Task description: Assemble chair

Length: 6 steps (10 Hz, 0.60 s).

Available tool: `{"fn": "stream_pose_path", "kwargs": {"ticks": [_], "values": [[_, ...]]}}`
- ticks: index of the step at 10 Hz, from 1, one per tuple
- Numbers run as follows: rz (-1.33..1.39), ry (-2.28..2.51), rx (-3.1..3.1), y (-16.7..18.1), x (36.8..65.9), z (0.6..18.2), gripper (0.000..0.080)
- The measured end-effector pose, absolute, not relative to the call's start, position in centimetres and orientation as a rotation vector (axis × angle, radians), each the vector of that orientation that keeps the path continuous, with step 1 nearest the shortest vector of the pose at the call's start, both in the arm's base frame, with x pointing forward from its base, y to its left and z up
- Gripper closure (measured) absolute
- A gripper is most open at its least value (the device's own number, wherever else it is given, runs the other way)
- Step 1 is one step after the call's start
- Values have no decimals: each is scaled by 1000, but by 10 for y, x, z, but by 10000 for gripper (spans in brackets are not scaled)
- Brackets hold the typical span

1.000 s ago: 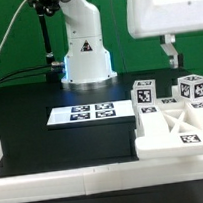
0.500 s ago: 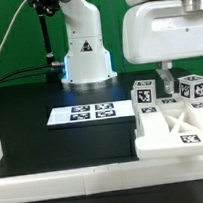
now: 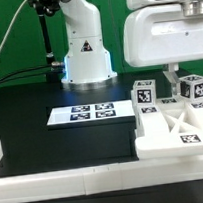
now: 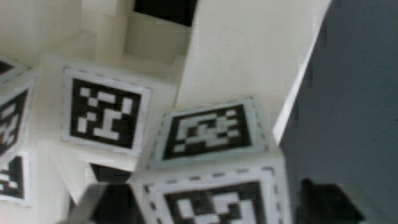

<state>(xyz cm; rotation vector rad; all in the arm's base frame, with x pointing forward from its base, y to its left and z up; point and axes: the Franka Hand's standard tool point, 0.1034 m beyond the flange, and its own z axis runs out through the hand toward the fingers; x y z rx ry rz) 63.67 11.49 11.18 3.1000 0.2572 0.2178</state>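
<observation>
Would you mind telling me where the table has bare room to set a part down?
The black tabletop is bare between the marker board and the exterior view's left edge, and between that board and the white rim wall. The right is crowded: chair parts under the gripper.

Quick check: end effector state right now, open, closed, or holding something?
End effector: down among the upright chair parts on the exterior view's right; it is open, not yet gripping one.
</observation>
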Motion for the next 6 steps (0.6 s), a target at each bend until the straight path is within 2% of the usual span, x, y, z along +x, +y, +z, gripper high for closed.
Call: {"fn": "stream_pose_path", "kwargs": {"ticks": [1, 6], "values": [[219, 121, 3116, 115, 637, 112, 517], [245, -650, 3068, 110, 636, 111, 515]]}}
